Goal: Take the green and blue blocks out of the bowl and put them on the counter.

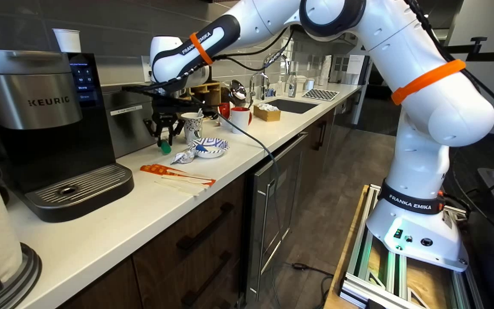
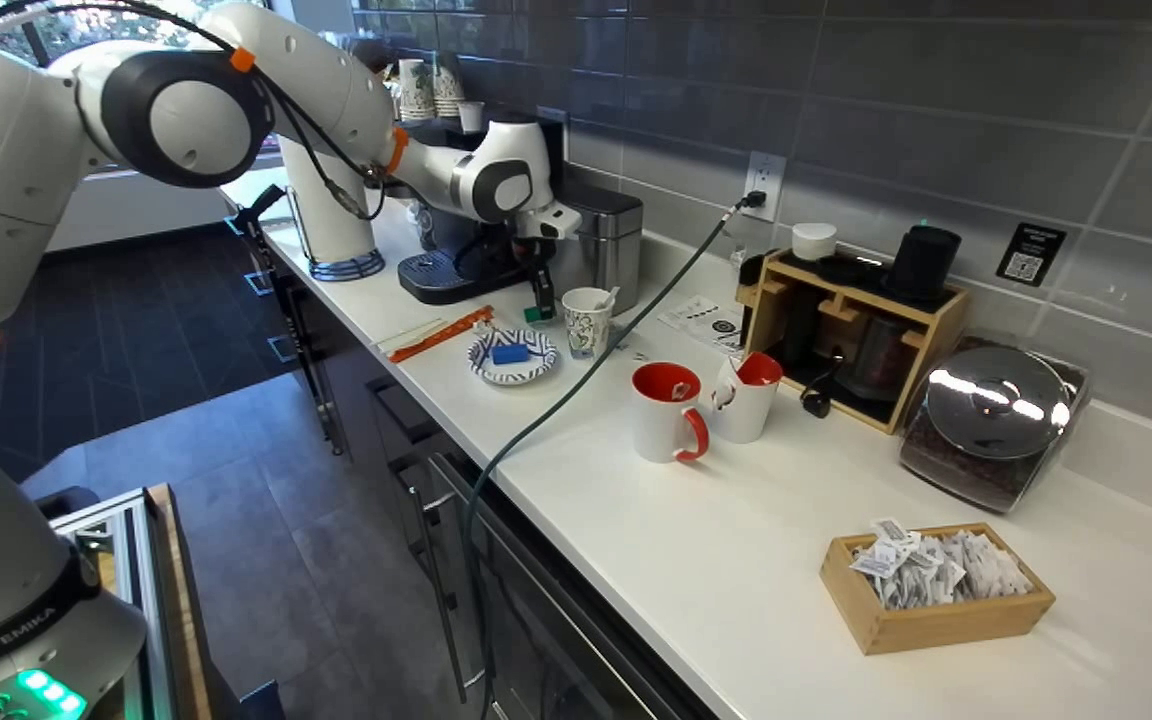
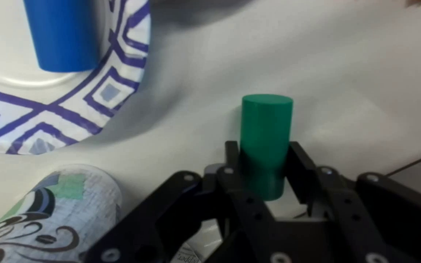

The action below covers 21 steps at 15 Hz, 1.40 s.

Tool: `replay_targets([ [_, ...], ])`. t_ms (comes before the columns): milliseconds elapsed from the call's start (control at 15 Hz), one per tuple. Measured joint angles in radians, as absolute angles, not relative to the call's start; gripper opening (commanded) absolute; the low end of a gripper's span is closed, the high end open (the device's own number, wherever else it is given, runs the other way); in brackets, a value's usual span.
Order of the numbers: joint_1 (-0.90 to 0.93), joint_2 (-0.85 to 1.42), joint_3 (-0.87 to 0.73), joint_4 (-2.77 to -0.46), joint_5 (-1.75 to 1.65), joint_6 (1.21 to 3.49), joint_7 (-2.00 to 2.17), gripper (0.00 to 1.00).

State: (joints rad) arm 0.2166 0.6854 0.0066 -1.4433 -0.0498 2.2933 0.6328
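The arm (image 1: 397, 47) is bent at its elbow (image 1: 330, 10): in an exterior view, its forearm (image 1: 255, 21) slopes down toward 8 o'clock and its base (image 1: 440, 244) stands at 4 o'clock from the gripper (image 3: 263, 149). In both exterior views the gripper points to 6 o'clock, above the counter (image 1: 79, 240). The two fingers (image 3: 232, 155) are opening around the green block (image 3: 266, 120) and letting go of it. The green block is outside the bowl (image 3: 46, 117); whether it touches the counter cannot be determined. In the wrist view, the bowl lies at 10 o'clock from the green block, with the blue block (image 3: 64, 36) inside it; a patterned paper cup (image 3: 86, 201) is at 8 o'clock.

"FRANKA EMIKA" appears on the forearm, crossed by an orange strap (image 1: 201, 49), and on the band (image 1: 412, 204) around the base. "KEURIG" is marked on the coffee machine (image 1: 32, 116), whose lit display (image 1: 83, 81) carries small text. A black wall label (image 2: 1027, 255) bears a QR code. In the wrist view, a packet (image 3: 185, 255) at 7 o'clock from the green block appears to read "pepper".
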Motion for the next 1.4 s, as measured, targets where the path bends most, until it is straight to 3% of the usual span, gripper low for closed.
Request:
replay_targets([
  [267, 0.216, 0.707, 0.003, -1.401, -0.048, 2.284, 0.625, 0.99],
  [600, 0.213, 0.65, 0.013, -1.445, -0.029, 2.281, 0.535, 1.0],
  [1067, 0.184, 0.403, 0.031, -1.774, 0.046, 2.29, 0.411, 1.0],
  [1400, 0.121, 0.323, 0.036, -1.972, 0.103, 2.47, 0.253, 1.0],
])
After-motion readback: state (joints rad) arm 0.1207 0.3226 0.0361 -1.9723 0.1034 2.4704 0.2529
